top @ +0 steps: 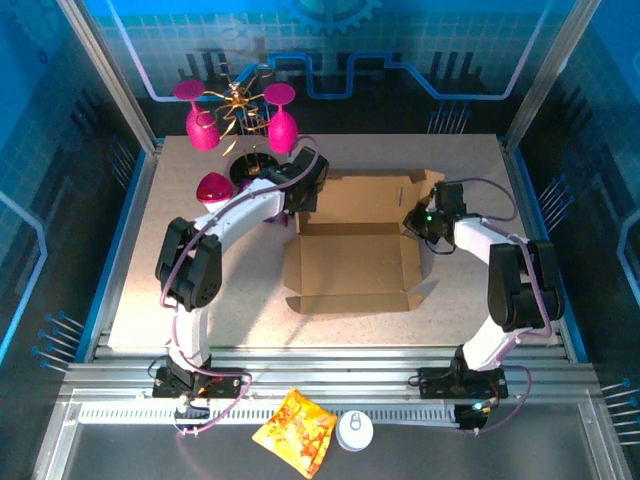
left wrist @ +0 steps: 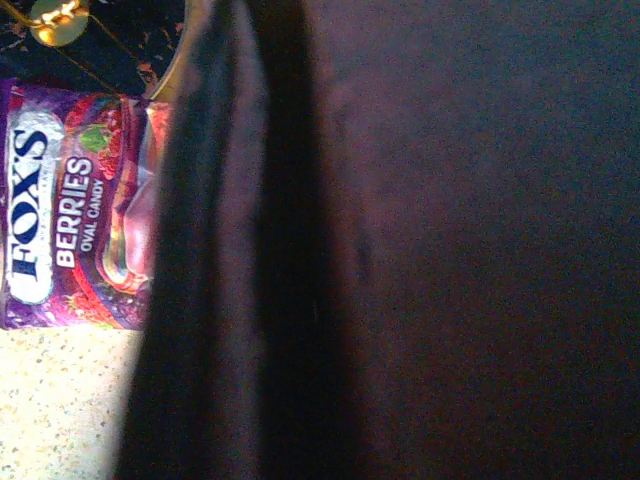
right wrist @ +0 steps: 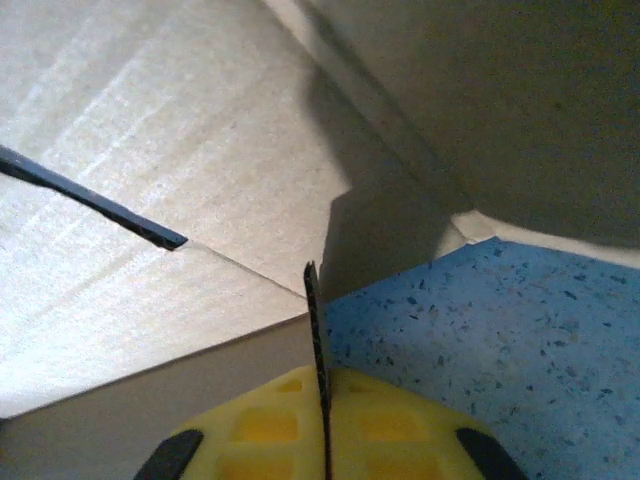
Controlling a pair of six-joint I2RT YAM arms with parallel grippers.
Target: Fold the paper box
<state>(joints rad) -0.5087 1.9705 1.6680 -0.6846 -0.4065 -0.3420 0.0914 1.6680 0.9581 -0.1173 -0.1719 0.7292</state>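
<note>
Both clenched: left fingers (top: 298, 208), right fingers (right wrist: 262, 430), at paper box (top: 350, 262); packet (left wrist: 70, 215) reads "FOX'S BERRIES OVAL CANDY".

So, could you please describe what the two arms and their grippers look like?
The left arm and right arm are alike: white tubular links joined by bulky black joint housings, with greyish-purple cables looped alongside. A small green light glows near the right wrist. The right gripper has yellow pads moulded with a grid of square recesses, edged in black.
</note>
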